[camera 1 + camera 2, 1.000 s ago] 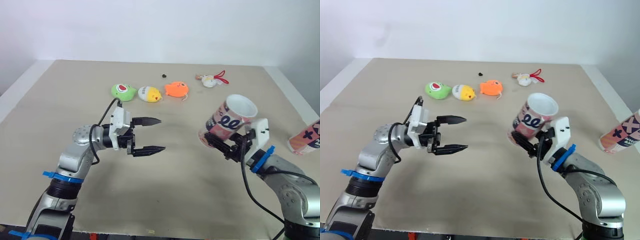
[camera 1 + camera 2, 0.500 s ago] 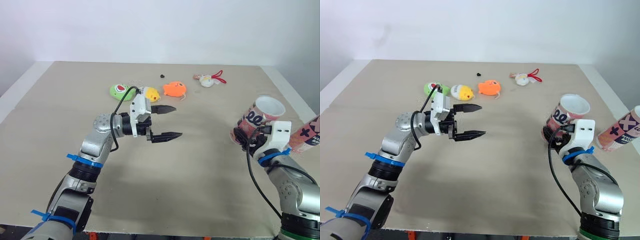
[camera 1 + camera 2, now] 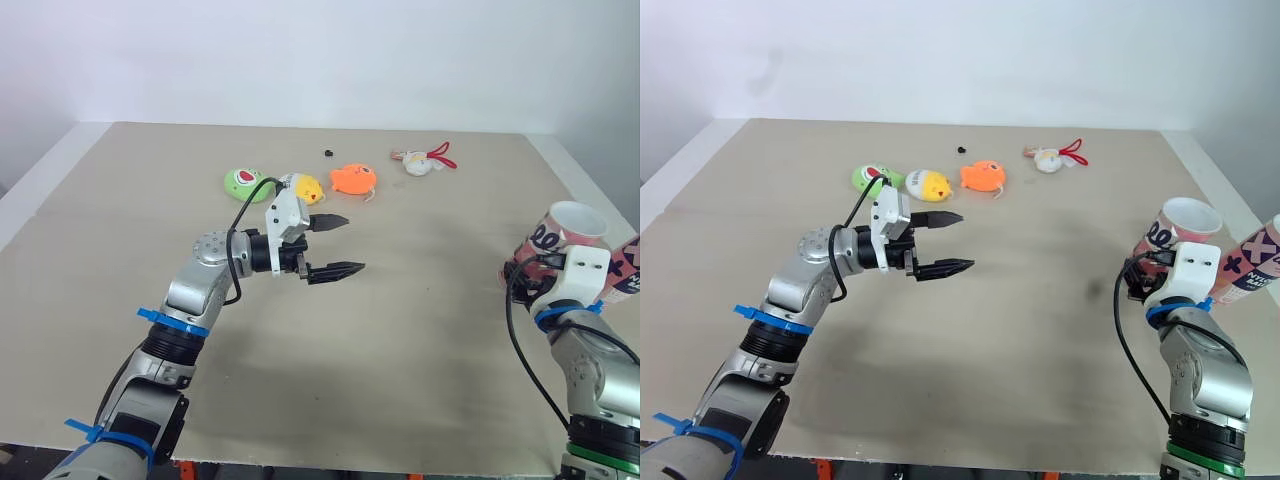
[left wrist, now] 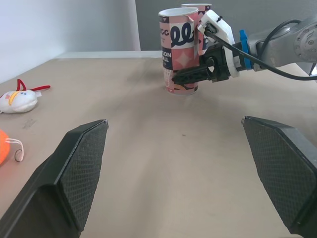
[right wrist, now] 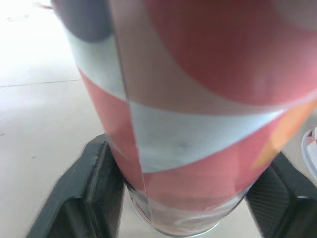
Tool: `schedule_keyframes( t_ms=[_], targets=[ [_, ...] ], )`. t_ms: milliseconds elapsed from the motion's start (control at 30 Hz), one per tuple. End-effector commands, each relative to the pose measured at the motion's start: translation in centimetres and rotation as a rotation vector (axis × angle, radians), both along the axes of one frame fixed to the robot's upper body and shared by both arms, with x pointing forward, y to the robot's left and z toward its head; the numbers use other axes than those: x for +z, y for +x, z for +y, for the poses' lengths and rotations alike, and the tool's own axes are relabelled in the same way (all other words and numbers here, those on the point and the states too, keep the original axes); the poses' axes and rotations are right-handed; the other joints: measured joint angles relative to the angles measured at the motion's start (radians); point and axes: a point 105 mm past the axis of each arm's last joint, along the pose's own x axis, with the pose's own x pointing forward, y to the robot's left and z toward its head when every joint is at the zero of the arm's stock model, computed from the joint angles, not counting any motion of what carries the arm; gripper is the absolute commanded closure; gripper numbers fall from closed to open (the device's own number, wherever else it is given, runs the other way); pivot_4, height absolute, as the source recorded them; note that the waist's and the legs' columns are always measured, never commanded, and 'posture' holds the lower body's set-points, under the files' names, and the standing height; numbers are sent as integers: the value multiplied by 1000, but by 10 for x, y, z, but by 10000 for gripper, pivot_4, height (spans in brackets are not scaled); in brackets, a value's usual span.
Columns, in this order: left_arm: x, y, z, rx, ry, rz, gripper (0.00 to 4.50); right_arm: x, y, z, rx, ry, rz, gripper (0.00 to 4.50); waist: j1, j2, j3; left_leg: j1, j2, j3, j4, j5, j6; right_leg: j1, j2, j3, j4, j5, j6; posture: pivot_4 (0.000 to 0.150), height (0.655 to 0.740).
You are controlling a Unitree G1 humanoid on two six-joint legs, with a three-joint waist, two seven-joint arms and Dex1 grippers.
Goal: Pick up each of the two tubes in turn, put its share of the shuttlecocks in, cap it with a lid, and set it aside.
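Observation:
My right gripper (image 3: pixel 522 272) is shut on the lower part of a pink, white and navy patterned tube (image 3: pixel 558 238). The tube stands nearly upright near the table's right edge, its open mouth up. A second tube (image 3: pixel 626 272) stands just to its right, partly cut off. In the right wrist view both fingers (image 5: pixel 84 191) press the tube (image 5: pixel 198 124). My left gripper (image 3: pixel 352 243) hovers open and empty over the table's middle, just in front of the yellow shuttlecock (image 3: pixel 303 187). The green (image 3: pixel 242 181) and orange (image 3: pixel 353 178) shuttlecocks flank it.
A white shuttlecock with red ribbon (image 3: pixel 419 163) lies toward the back right of the beige table (image 3: pixel 400 340). A small black speck (image 3: pixel 328 152) sits behind the row. The table's right edge runs close to both tubes.
My right gripper carried the tube rightward, from near the middle to beside the second tube, and stood it more upright. The left gripper moved forward and rightward toward the shuttlecocks, staying open.

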Motion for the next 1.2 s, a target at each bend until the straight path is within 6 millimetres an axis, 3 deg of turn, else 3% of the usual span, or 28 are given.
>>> schedule_keyframes(
  t_ms=[33, 567, 733, 1000, 1067, 1200],
  targets=[
    [7, -5, -2, -17, -22, -34, 0, 6, 1, 14, 70, 104, -54, 768, -1, 0, 0, 0, 0, 0, 0, 0, 0, 0, 0, 0, 0, 0, 0, 1500, 7400],
    [1, -10, 0, -37, -28, -13, 0, 12, -10, 7, 101, 58, -39, 768, -2, 2, 0, 0, 1, 1, -1, 0, 0, -1, 1, 1, 0, 0, 0, 1500, 7400],
    [1, -11, 3, -46, -24, -9, 0, 4, -18, 19, 181, 48, 10, 768, -2, 2, 0, 0, 1, 1, -1, 0, 0, -1, 1, 1, 0, 0, 0, 1500, 7400],
    [-1, -12, 13, -36, -12, 7, 0, -10, -40, 17, 231, 30, 105, 768, -1, 2, 0, 0, 1, 1, -1, 0, 0, -1, 1, 1, 0, 0, 0, 1500, 7400],
    [-5, -15, 21, -29, -7, 49, 0, -10, -48, 30, 318, 28, 117, 768, -2, 2, 0, 1, 1, 1, -1, 0, 0, -1, 1, 1, 0, -1, 0, 1500, 7400],
    [-26, -26, 45, -6, 44, 172, 0, 4, -66, 84, 629, 53, 79, 768, -13, 3, 0, 2, 3, 1, -4, -1, 1, -1, 3, 2, 0, -2, -2, 1500, 7400]
  ],
)
